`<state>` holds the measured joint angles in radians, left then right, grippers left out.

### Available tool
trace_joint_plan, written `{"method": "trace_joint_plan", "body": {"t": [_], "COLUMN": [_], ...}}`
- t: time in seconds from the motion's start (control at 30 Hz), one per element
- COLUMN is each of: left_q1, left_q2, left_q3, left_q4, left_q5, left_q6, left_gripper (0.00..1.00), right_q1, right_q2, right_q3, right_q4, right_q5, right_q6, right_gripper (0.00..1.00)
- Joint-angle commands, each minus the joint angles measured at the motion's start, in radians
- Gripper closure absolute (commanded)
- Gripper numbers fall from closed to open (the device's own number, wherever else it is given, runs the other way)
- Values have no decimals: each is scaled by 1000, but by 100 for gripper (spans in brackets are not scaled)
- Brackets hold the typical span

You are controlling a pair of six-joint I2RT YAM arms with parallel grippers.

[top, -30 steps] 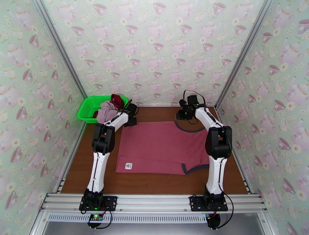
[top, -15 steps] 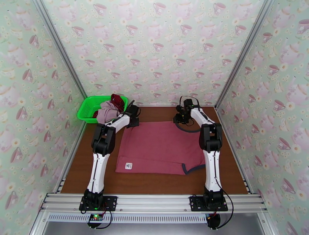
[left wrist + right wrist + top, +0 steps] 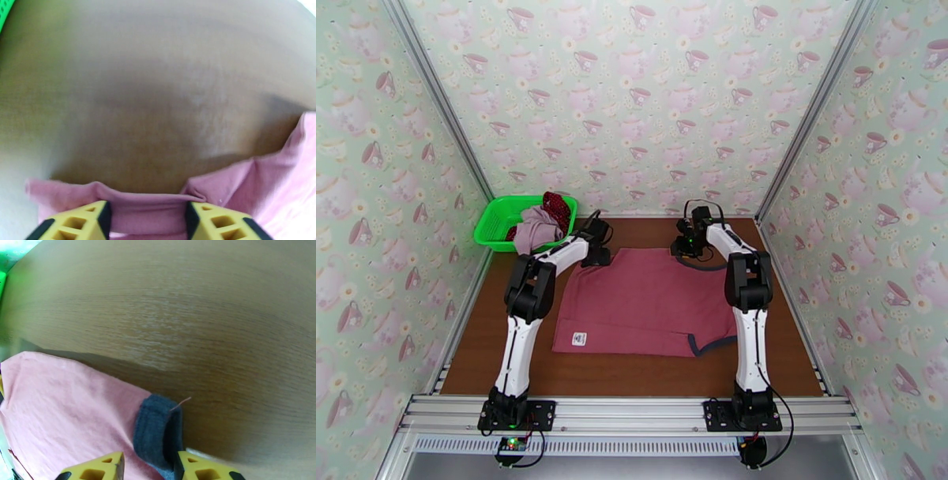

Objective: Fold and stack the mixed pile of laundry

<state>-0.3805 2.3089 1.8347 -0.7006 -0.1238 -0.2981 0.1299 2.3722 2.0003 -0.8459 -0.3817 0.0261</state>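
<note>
The dusty-red tank top (image 3: pixel 644 304) lies flat on the brown table, with a white label near its front left corner. My left gripper (image 3: pixel 599 253) is at the top's far left corner; in the left wrist view it (image 3: pixel 148 215) is open, and a raised fold of pink cloth (image 3: pixel 150 205) lies loose between the yellow fingers. My right gripper (image 3: pixel 686 246) is at the far right corner, open (image 3: pixel 149 463), with the dark trim (image 3: pixel 156 429) between its fingers. The pale mauve-pink piece (image 3: pixel 536 230) and the dark-red dotted cloth (image 3: pixel 557 207) sit in the basket.
The bright green mesh basket (image 3: pixel 494 217) stands at the table's far left corner against the wall. Patterned walls with metal posts close in the left, back and right sides. Bare wood (image 3: pixel 632 375) runs along the front of the tank top.
My left gripper has opened and let go of the far left edge after sliding right. My right gripper moved left to the far right corner.
</note>
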Motion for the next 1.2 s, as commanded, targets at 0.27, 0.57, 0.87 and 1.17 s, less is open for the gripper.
{"method": "trace_joint_plan", "body": {"t": [0.27,0.57,0.87,1.17], "left_q1": [56,116,109,110], "left_q2": [-65,48,122,81], "left_q3": [141,256,293,248], "left_q4": [-155,-197,-206,-182], "left_q5": [-59,-37,-25,-100], "left_q6": [69,92,135,224], "left_gripper": [43,52,58,60], "right_q1": [5,5,5,5], "right_q2": [-73,-82,-90,-96], "right_q3": [-56,-84,-106,-133], "right_q4": [11,11,13,41], "right_q5": [-9,-14,-12,-40], "right_q6": [9,3,-2,17], "right_gripper": [62,64,64,65]}}
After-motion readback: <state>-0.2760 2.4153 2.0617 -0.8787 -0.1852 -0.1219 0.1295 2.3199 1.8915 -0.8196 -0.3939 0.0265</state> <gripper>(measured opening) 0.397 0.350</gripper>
